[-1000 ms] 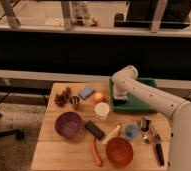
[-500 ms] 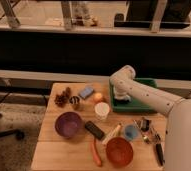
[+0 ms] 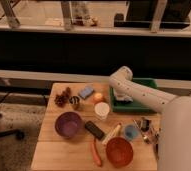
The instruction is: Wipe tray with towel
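Pincer [image 3: 118,93] is down in the green tray [image 3: 150,81], at the end nearer mid-bench [image 3: 54,150] — can't tell its grip, the arm hides it. The pale patch under it may be the towel [image 3: 122,96]. Judging mid-wipe, far end not yet done. Tray sits back right — shallow, dark green.

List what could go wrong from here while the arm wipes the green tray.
1. The tool is at the left end of the green tray, close to the white cup and the orange. A stroke that runs past the rim might tip the cup or set the orange rolling.
2. Nothing visibly holds the tray on the table, so pressure may push it along rather than clean it.
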Controlling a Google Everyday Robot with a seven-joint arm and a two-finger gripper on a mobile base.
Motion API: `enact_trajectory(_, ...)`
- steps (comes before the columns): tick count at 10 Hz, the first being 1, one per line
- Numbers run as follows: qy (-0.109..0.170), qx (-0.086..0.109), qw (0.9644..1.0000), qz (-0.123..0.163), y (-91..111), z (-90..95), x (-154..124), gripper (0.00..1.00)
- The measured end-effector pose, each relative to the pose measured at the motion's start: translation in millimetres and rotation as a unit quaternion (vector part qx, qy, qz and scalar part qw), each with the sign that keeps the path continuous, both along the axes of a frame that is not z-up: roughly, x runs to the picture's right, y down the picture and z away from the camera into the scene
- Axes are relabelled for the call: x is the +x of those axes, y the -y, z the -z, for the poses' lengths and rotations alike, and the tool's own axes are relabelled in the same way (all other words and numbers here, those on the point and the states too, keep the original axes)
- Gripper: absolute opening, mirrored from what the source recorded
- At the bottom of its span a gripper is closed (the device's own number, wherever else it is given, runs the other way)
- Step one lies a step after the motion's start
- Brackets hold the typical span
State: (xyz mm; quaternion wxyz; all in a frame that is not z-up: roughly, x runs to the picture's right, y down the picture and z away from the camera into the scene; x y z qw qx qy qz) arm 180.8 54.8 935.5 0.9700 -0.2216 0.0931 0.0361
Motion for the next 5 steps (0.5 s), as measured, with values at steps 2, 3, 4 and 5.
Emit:
enact_trajectory(2, -0.011, -0.007, 0.9999, -0.003, -3.1, -2.7, 7.6, 0.00)
enact_trajectory(3, -0.009, -0.010, 0.9999, -0.001, -5.0, -3.5, 6.3, 0.00)
enact_trajectory(4, -0.003, -0.013, 0.9999, 0.004, -7.2, -3.0, 2.2, 0.00)
enact_trajectory(5, 0.001, -0.013, 0.9999, 0.006, -7.9, -3.3, -0.3, 0.00)
